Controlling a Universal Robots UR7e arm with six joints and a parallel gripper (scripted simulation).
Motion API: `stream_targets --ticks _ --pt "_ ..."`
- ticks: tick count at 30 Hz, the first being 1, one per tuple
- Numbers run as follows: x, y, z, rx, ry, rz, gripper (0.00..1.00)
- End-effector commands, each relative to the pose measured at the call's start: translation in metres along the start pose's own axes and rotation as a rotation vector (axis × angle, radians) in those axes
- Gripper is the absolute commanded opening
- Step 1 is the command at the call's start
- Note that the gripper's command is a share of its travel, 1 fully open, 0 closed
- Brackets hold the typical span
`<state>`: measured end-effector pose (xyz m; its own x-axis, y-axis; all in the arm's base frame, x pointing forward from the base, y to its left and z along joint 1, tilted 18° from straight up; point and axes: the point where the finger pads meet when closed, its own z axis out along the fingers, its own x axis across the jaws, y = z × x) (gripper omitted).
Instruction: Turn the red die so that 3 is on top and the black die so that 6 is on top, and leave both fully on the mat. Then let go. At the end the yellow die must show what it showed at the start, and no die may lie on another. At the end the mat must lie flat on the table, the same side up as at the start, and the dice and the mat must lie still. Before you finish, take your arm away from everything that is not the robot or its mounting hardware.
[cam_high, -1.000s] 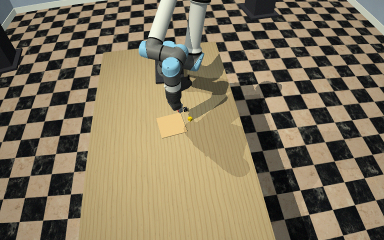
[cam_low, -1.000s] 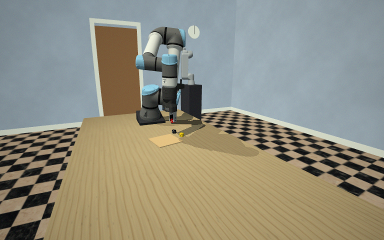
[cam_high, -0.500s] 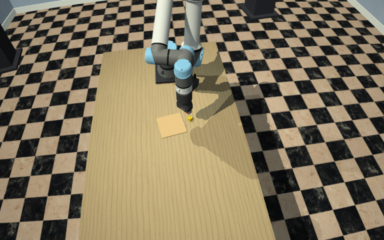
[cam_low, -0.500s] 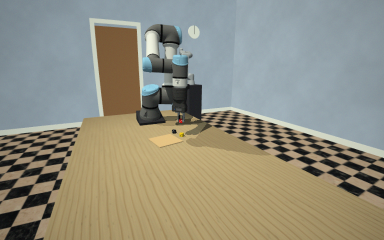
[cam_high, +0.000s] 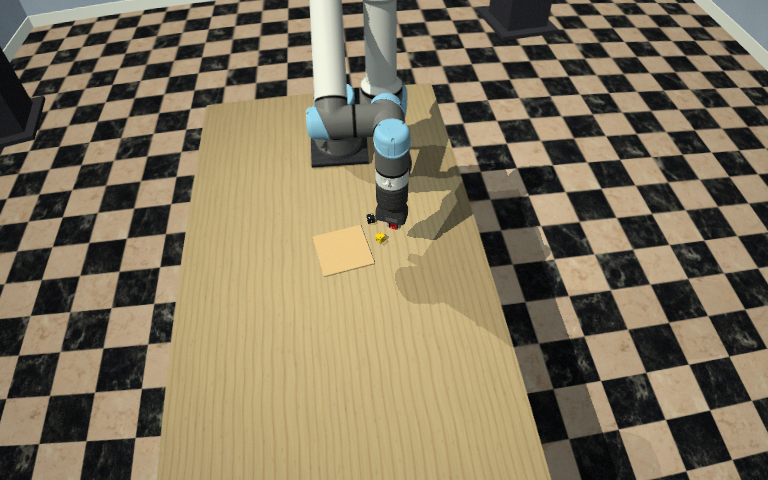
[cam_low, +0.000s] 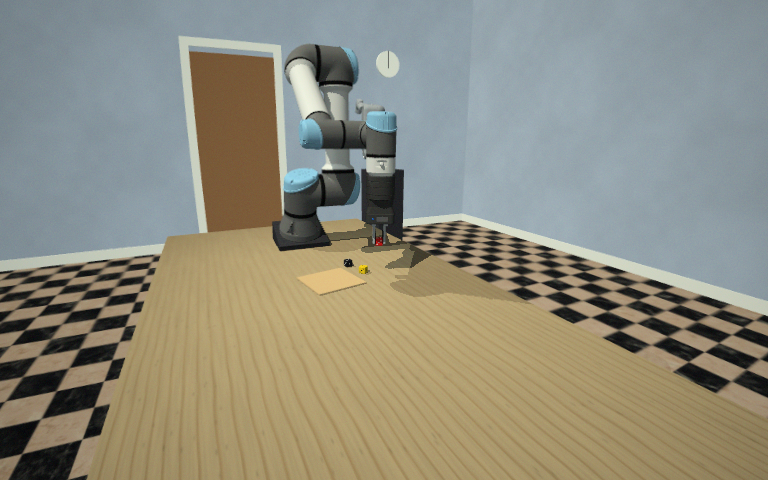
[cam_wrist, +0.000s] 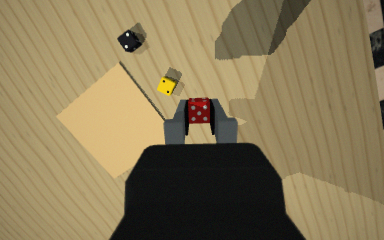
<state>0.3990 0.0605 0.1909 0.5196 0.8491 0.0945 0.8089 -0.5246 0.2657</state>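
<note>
My gripper (cam_wrist: 199, 110) is shut on the red die (cam_wrist: 198, 110) and holds it above the bare table, just right of the tan mat (cam_wrist: 111, 118). The face of the red die toward the wrist camera shows five pips. The held die also shows in the top and exterior views (cam_high: 393, 226) (cam_low: 378, 241). The yellow die (cam_wrist: 166, 85) lies on the table just off the mat's right edge, seen too in the top view (cam_high: 380, 237). The black die (cam_wrist: 129, 41) (cam_high: 370, 217) lies on the table beyond the mat's far corner. The mat (cam_high: 343, 249) lies flat with nothing on it.
The robot base (cam_high: 338, 151) stands on the table behind the dice. The arm casts a dark shadow (cam_high: 447, 266) over the table's right side. The table's right edge (cam_high: 481, 237) is close to the gripper.
</note>
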Motion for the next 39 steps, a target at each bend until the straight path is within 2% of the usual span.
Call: stream_targets --ticks 1,10,25,35,39 --pt "0.015 -0.001 -0.001 -0.015 0.005 -0.113 0.40" --pt "0.030 -0.005 -0.001 -0.023 0.010 -0.221 0.40" --pt "0.031 -0.006 0.000 -0.030 0.011 -0.230 0.40" --pt "0.031 -0.006 0.000 -0.078 0.016 -0.230 0.40" --pt "0.031 -0.007 0.000 -0.126 0.022 -0.229 0.40"
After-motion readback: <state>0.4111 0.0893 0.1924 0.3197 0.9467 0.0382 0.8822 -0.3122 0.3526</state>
